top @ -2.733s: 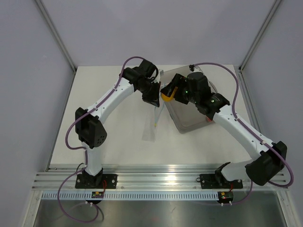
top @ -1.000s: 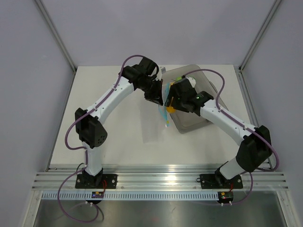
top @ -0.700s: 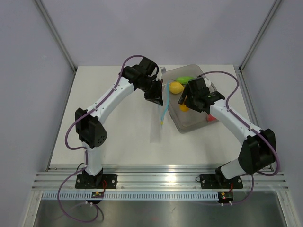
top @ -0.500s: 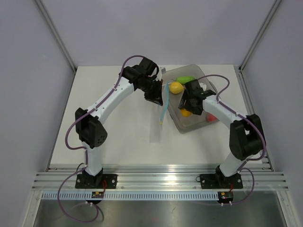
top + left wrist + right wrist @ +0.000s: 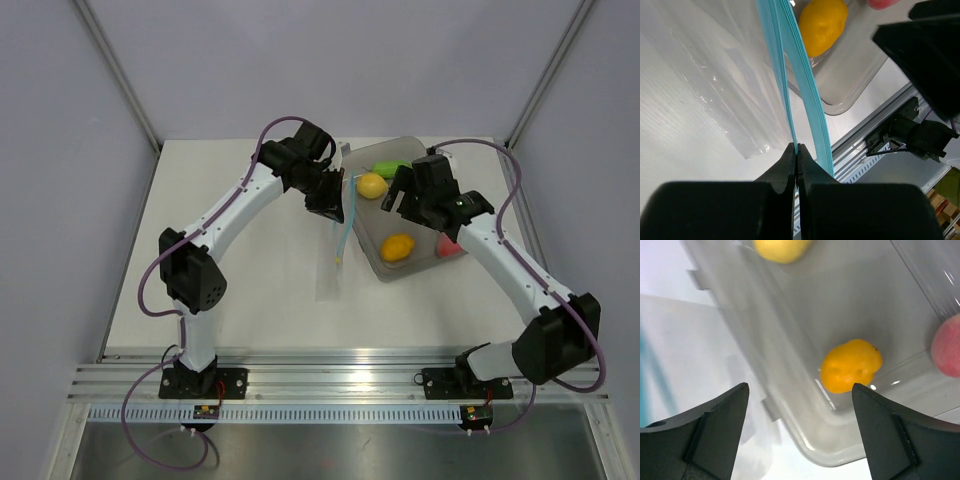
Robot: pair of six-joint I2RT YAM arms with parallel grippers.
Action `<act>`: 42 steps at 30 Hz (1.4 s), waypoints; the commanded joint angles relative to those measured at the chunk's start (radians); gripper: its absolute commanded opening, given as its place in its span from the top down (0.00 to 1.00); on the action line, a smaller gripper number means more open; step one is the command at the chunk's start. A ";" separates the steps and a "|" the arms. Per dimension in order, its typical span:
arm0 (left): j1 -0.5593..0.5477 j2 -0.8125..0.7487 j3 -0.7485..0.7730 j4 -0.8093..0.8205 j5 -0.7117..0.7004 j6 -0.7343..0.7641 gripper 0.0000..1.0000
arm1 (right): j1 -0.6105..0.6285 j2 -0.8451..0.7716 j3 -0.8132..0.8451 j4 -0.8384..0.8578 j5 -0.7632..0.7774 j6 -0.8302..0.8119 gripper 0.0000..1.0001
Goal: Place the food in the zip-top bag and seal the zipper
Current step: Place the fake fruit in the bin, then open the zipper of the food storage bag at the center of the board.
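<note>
Left gripper (image 5: 796, 150) clamped tight on the zipper (image 5: 812, 115), zip-top bag (image 5: 715, 85) dangling just outside the tray (image 5: 805, 440), at its left wall. Right gripper (image 5: 799, 386) spread wide, empty, over the tray; orange fruit (image 5: 850, 365) lies inside, below its fingers.

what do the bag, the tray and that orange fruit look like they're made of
Zip-top bag: thin clear plastic film, glossy, with creases and glints; its zipper looks like thicker opaque teal plastic.
Tray: rigid translucent grey plastic, smooth, with highlights near the rim.
Orange fruit: probably moulded plastic or foam, matte with faint dimples; cannot tell which.
</note>
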 commanded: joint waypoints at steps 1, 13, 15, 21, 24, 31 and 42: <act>-0.006 -0.009 -0.013 0.041 -0.010 0.010 1.00 | 0.056 -0.077 0.048 0.038 -0.064 -0.004 0.10; -0.006 -0.037 -0.022 0.036 -0.019 0.013 1.00 | 0.199 0.086 0.085 0.088 -0.158 0.028 0.23; -0.006 -0.050 -0.033 0.038 -0.019 0.013 1.00 | 0.205 0.127 0.085 0.110 -0.173 0.029 0.25; -0.003 -0.090 -0.057 0.039 -0.031 0.024 1.00 | 0.205 0.239 0.132 0.139 -0.218 0.023 0.64; 0.029 -0.124 -0.056 0.015 -0.057 0.044 1.00 | 0.203 0.276 0.181 0.098 -0.184 0.002 0.85; 0.198 -0.195 0.021 -0.040 -0.050 0.087 1.00 | 0.203 0.351 0.379 0.009 -0.103 -0.032 1.00; 0.250 -0.296 -0.009 -0.027 -0.061 0.127 1.00 | 0.203 0.362 0.484 0.020 -0.025 -0.069 1.00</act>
